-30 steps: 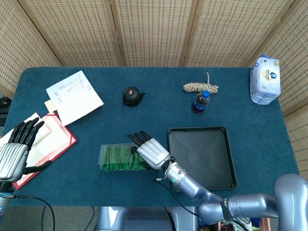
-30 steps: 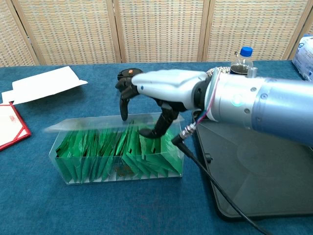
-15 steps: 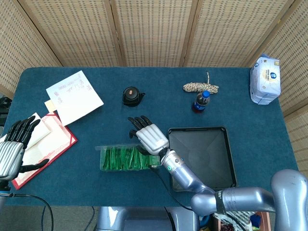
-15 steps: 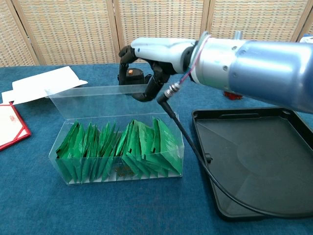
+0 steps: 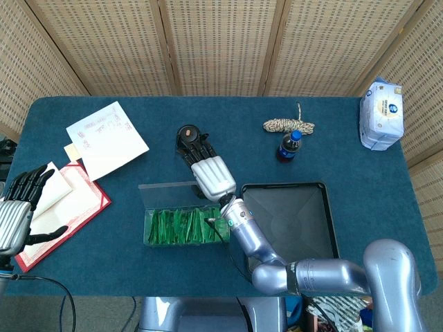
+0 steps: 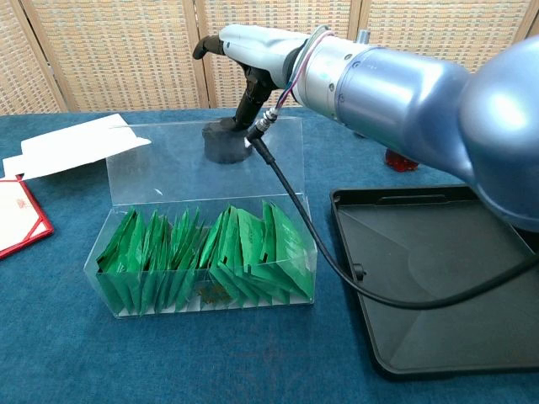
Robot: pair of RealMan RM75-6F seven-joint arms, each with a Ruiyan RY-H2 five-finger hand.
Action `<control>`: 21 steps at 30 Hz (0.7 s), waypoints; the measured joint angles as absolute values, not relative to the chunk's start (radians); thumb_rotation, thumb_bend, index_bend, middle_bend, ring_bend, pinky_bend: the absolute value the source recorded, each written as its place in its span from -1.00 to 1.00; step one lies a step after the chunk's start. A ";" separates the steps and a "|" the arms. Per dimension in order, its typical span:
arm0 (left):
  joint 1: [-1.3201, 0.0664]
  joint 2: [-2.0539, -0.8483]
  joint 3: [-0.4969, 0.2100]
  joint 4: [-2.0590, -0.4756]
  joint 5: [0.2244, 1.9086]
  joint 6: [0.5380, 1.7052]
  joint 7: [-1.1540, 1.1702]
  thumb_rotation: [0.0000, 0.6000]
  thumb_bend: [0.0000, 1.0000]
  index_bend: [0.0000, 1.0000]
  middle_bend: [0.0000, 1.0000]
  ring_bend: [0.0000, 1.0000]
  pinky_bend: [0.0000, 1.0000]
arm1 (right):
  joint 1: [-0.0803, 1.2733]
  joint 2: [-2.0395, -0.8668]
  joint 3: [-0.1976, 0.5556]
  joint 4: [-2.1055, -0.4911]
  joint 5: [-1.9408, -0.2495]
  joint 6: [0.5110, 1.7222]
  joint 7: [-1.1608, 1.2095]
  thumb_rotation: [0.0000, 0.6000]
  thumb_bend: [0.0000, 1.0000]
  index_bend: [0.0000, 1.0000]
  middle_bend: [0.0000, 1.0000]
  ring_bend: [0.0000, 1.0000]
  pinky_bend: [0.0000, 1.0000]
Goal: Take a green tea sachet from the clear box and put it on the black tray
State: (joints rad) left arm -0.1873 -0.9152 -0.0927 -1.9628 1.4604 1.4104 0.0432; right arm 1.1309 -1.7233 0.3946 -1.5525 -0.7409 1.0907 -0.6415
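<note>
Right hand [image 5: 211, 176] sits up at the top edge of the box lid [image 6: 202, 164], fingers loosely spread, holding nothing (looks like it's just propping the lid upright so the sachets are reachable). One clear box [image 6: 202, 269], packed with green tea sachets [image 6: 240, 252], too many to count. One black tray [image 5: 291, 225] just beside it, bare. Left hand [image 5: 17, 211] hangs open over the tabletop's [image 5: 242, 149] far left edge.

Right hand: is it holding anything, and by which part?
No sachet. The right hand reaches the top edge of the raised lid of the clear box; whether it grips that edge cannot be told.
</note>
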 measured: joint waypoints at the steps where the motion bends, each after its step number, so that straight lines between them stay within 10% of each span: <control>1: -0.188 -0.916 -0.093 -1.963 1.460 1.411 0.045 1.00 -0.87 -1.00 -1.00 -1.00 -1.00 | 1.134 -1.729 0.393 -1.540 -0.741 1.091 -0.642 1.00 0.00 -0.79 -1.00 -1.00 -0.90; 12: -0.192 -0.921 -0.095 -1.963 1.450 1.405 0.053 1.00 -0.87 -1.00 -1.00 -1.00 -1.00 | 1.143 -1.743 0.379 -1.511 -0.743 1.067 -0.635 1.00 -0.13 -0.76 -1.00 -1.00 -0.90; 21: -0.201 -0.924 -0.089 -1.967 1.454 1.388 0.063 1.00 -0.86 -1.00 -1.00 -1.00 -1.00 | 1.104 -1.666 0.307 -1.575 -1.017 1.081 -0.548 1.00 -0.36 -0.29 -0.87 -1.00 -0.86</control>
